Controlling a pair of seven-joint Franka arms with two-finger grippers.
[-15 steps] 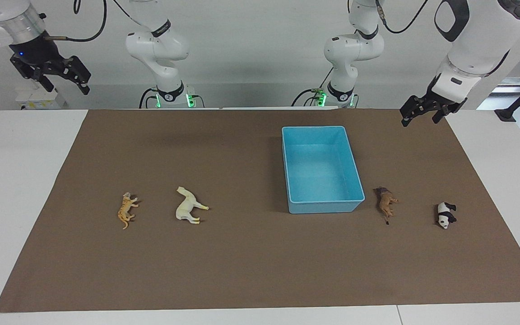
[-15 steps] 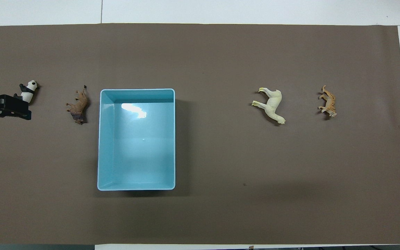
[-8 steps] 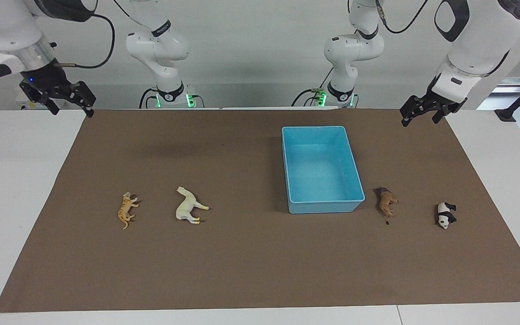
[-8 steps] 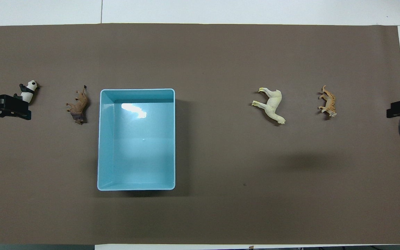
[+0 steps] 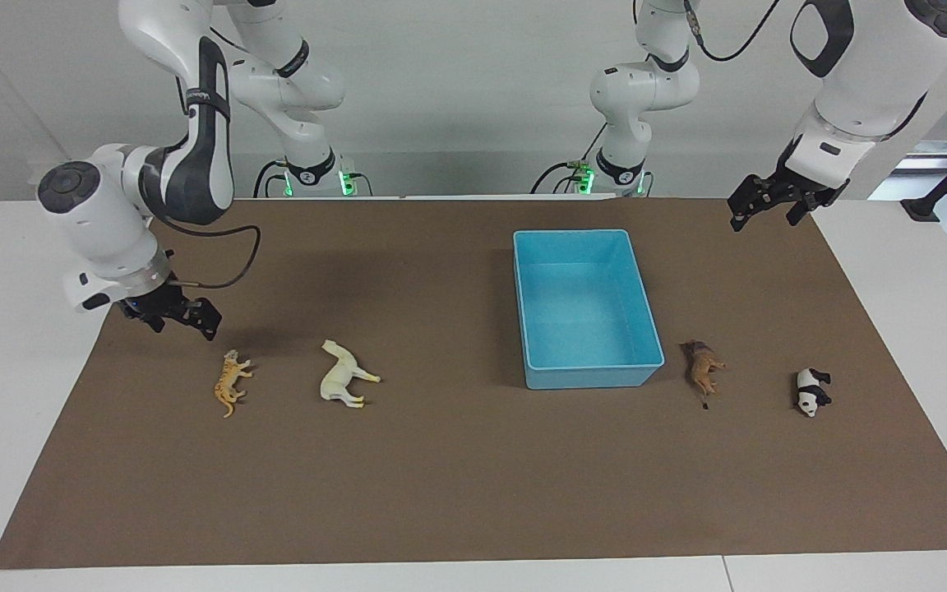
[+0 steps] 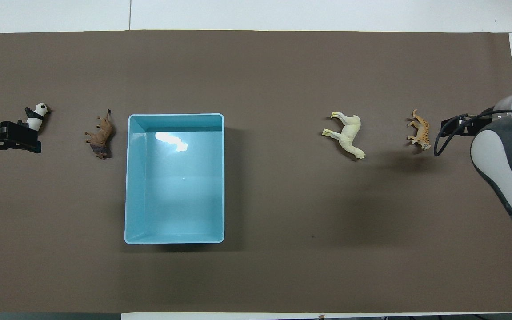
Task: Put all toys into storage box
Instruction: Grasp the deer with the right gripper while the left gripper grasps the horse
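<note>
Right gripper [image 5: 169, 316] hangs, fingers apart, just beside the tiger [image 5: 231, 381]; horse [image 5: 343, 375], storage box [image 5: 588, 377], lion [image 5: 704, 368] and panda [image 5: 810, 390] lie apart on the surface. Left gripper [image 5: 773, 201] waits, fingers apart.

You have a white bench [image 5: 21, 345] covered by a brown mat [image 5: 457, 477]. On the mat sits the open light blue storage box [image 5: 588, 374], toward the left arm's end. Just beside it lies the lion [image 5: 704, 368], then the panda [image 5: 810, 391] nearer that end. Toward the right arm's end lie the horse [image 5: 344, 375] and the tiger [image 5: 230, 381], all four on their sides.
</note>
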